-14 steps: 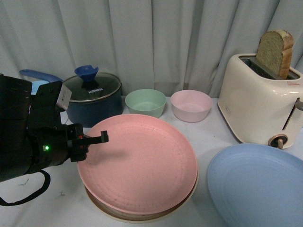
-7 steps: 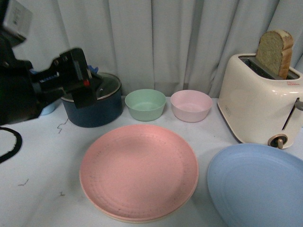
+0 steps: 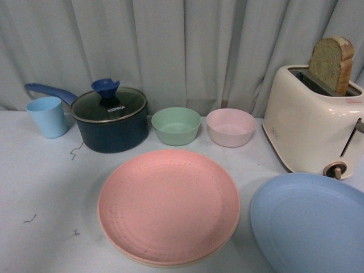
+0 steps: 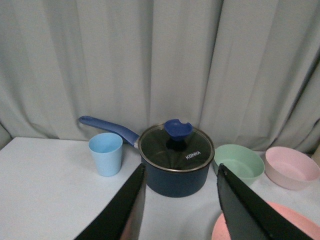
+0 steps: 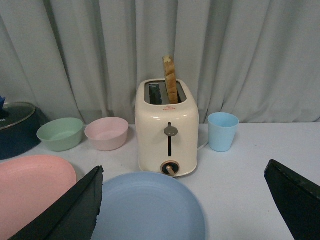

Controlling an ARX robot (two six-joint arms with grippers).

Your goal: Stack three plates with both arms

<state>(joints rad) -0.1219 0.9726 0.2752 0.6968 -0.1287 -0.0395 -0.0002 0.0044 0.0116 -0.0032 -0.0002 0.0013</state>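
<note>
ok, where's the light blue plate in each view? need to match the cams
Front view: the light blue plate is at lower right, in front of the toaster, and cut off by the frame edge.
Left wrist view: not in it; only a sliver of the pink plate shows.
Right wrist view: the light blue plate is just in front of the toaster, beside the pink plate.
Shared landmark: the green bowl shows in all three.

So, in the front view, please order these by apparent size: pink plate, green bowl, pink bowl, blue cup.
Largest: pink plate, though nearest the camera.
Next: green bowl and pink bowl, alike, not ranked.
Smallest: blue cup.
</note>
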